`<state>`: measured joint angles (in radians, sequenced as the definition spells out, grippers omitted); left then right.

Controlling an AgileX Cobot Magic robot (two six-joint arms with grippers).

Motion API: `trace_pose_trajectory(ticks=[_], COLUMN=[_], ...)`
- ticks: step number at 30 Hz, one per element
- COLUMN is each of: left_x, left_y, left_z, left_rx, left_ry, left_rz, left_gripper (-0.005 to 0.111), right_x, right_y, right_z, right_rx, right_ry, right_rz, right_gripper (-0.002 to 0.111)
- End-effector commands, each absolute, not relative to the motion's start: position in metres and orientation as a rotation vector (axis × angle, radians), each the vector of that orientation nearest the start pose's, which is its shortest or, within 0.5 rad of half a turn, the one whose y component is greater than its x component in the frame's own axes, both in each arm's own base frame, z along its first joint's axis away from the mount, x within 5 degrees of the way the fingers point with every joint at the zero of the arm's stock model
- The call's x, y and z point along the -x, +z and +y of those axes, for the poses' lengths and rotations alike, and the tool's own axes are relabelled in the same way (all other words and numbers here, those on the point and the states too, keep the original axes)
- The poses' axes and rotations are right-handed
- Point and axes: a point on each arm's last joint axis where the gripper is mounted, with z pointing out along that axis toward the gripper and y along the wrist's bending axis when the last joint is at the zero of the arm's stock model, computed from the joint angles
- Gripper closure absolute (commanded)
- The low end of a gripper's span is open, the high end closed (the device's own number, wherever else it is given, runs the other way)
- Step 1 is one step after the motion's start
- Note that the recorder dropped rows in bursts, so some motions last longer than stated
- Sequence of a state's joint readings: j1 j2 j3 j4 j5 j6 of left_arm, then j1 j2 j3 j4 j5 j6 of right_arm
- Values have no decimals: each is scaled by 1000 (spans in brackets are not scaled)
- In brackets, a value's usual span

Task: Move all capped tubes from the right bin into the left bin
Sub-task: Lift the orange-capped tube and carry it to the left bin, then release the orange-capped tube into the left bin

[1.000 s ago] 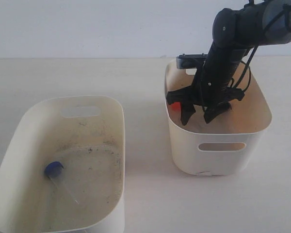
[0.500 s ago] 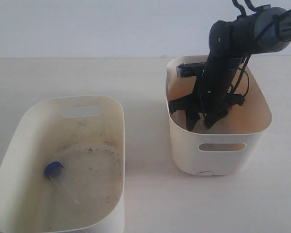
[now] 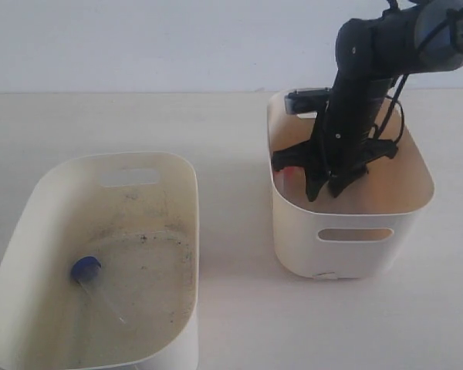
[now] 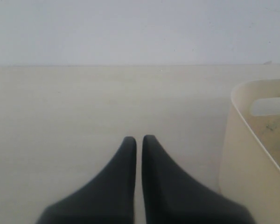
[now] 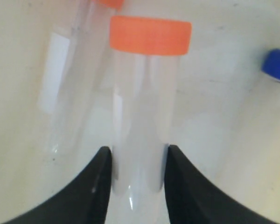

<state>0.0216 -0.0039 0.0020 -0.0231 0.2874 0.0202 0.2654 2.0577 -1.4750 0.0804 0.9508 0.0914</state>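
Down inside the right bin (image 3: 417,202), my right gripper (image 3: 328,189) has its jaws against both sides of a clear tube with an orange cap (image 5: 142,107); the right gripper (image 5: 138,149) grips the tube's lower body. Beside it lies a second orange-capped tube (image 5: 70,79) with a white label strip. A blue cap (image 5: 277,65) shows at the edge of the right wrist view. The left bin (image 3: 177,166) has a dirt-speckled floor, and one blue-capped tube (image 3: 89,274) lies in it. My left gripper (image 4: 139,138) is shut and empty over the table, beside the left bin's wall (image 4: 245,140).
Both bins stand on a pale tabletop (image 3: 231,131) with a strip of bare surface between them. A white wall (image 3: 177,38) rises behind the table. The right arm (image 3: 370,62) reaches down into the right bin from the upper right.
The right gripper's jaws have narrowed from wide apart onto the orange-capped tube, and the arm has shifted slightly inside the right bin. The left bin and its tube are unchanged.
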Motion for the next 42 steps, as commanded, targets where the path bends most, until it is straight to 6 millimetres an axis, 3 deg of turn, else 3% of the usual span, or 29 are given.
trace_pose_trajectory(ticks=[1, 14, 18, 22, 32, 36, 42], left_x=[-55, -55, -55, -55, -55, -55, -55], left_y=[187, 187, 187, 187, 187, 187, 188], left_z=[1, 1, 1, 1, 1, 1, 1], left_rx=[25, 25, 25, 25, 25, 25, 25], left_ry=[5, 5, 5, 5, 5, 5, 5], left_rz=[1767, 1767, 1767, 1767, 1767, 1767, 1765], left_gripper=[103, 103, 103, 103, 103, 103, 103], right_x=[-386, -345, -327, -307, -247, -231, -221], right_y=[199, 299, 329, 351, 359, 357, 332], right_z=[107, 101, 109, 129, 231, 256, 289], right_rx=[186, 160, 157, 231, 644, 709, 770], right_ry=[67, 137, 347, 551, 708, 755, 768], right_rz=[2969, 2787, 2717, 2648, 2527, 2498, 2545], right_gripper=[108, 108, 108, 108, 108, 108, 108])
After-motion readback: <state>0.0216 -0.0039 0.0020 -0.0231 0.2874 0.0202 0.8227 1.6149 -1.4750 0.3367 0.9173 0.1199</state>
